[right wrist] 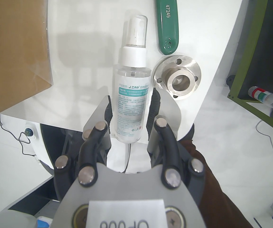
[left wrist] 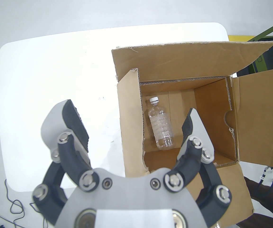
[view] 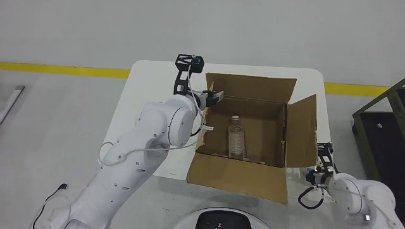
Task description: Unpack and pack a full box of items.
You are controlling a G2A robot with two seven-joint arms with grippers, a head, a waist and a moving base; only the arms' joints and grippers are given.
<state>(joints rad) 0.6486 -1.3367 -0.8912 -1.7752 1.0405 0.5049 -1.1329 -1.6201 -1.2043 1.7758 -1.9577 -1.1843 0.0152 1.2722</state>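
Observation:
An open cardboard box [view: 253,166] stands on the white table [view: 152,83], its flaps spread out. A clear plastic bottle [view: 236,138] with a white cap lies on the box floor [left wrist: 161,125]. My left gripper [left wrist: 131,122] hangs open above the box's left wall [left wrist: 130,119], one finger outside it and one over the inside; in the top view the left gripper [view: 212,97] is at the box's far left corner. My right gripper [right wrist: 130,111] is partly open around a clear spray bottle [right wrist: 131,81] with a teal label, low over the table by the box's right side [right wrist: 15,36].
Beside the spray bottle lie a green tool handle [right wrist: 167,20] and a metal flange [right wrist: 176,78], close to the table's right edge. A green cart [view: 380,124] stands right of the table, holding a bottle [right wrist: 268,98]. Bare tabletop [left wrist: 55,72] lies left of the box.

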